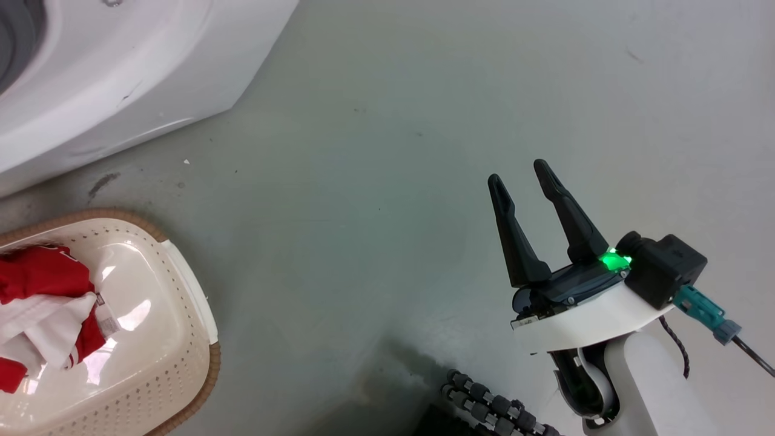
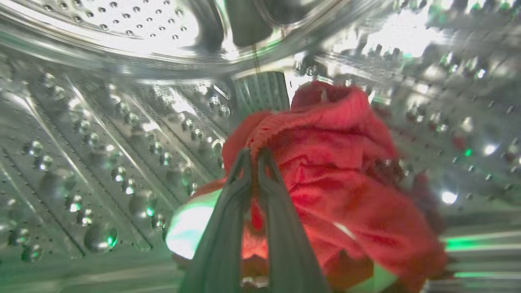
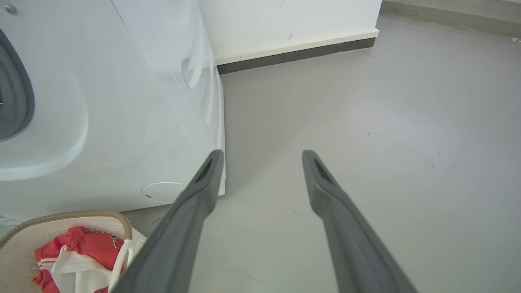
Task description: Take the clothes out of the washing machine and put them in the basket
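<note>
Inside the washing machine's perforated steel drum, my left gripper is shut on a fold of a crumpled red garment. The white washing machine stands at the head view's upper left, and its front panel shows in the right wrist view. The cream basket with a brown rim sits on the floor at lower left and holds red and white clothes; the basket and those clothes also show in the right wrist view. My right gripper hangs open over bare floor, nothing between its fingers.
Grey floor stretches between the machine, the basket and my right arm. A white wall with a dark skirting strip runs behind the machine. A ribbed black cable lies at the head view's bottom edge.
</note>
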Motion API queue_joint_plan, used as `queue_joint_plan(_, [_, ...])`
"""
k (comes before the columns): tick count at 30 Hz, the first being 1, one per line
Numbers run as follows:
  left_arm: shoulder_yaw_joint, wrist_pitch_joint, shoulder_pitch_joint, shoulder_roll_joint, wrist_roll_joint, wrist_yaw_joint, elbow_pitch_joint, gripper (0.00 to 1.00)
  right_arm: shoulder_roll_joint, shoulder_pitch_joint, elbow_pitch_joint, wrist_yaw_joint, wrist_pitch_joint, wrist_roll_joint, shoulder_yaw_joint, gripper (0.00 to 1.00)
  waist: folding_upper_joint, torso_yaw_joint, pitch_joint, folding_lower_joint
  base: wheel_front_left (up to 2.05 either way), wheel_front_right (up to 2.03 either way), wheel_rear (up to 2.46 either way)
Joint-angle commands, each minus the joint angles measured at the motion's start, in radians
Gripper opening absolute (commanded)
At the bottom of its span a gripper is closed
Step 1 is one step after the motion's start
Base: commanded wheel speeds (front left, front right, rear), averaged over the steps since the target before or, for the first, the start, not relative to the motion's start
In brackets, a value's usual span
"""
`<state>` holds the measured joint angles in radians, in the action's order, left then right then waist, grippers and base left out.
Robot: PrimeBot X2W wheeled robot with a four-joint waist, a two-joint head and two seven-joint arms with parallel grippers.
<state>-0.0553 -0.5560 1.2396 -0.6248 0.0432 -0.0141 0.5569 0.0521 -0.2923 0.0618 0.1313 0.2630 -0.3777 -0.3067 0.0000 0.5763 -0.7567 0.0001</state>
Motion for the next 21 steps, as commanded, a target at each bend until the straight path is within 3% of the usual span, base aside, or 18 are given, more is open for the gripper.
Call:
queue_joint_plan(1, [-0.008, 0.017, -0.014, -0.005, 0.009, -0.007, 0.006, 0.0, -0.003, -0.021, 0.0, -0.001, 0.002, 0.002, -0.001, 1.0, 0.0, 0.003, 0.007, -0.0001, 0.0, 0.0, 0.0])
queue_joint_plan(5, [-0.037, 0.187, -0.039, 0.016, 0.042, -0.02, 0.051, 0.0, -0.003, -0.016, 0.007, -0.001, 0.002, 0.016, 0.014, 1.0, 0.0, -0.008, 0.042, -0.0001, 0.0, 0.0, 0.0])
queue_joint_plan(15, [-0.068, 0.606, -0.154, 0.071, 0.108, 0.013, 0.205, 0.0, -0.003, 0.029, 0.019, -0.001, 0.002, 0.063, 0.059, 1.0, 0.0, -0.064, 0.185, -0.0001, 0.0, 0.0, 0.0])
queue_joint_plan(21, [-0.089, 0.768, -0.258, 0.124, 0.149, 0.031, 0.278, 0.0, -0.003, 0.073, 0.031, -0.001, 0.002, 0.095, 0.072, 1.0, 0.0, -0.099, 0.302, -0.0001, 0.0, 0.0, 0.0])
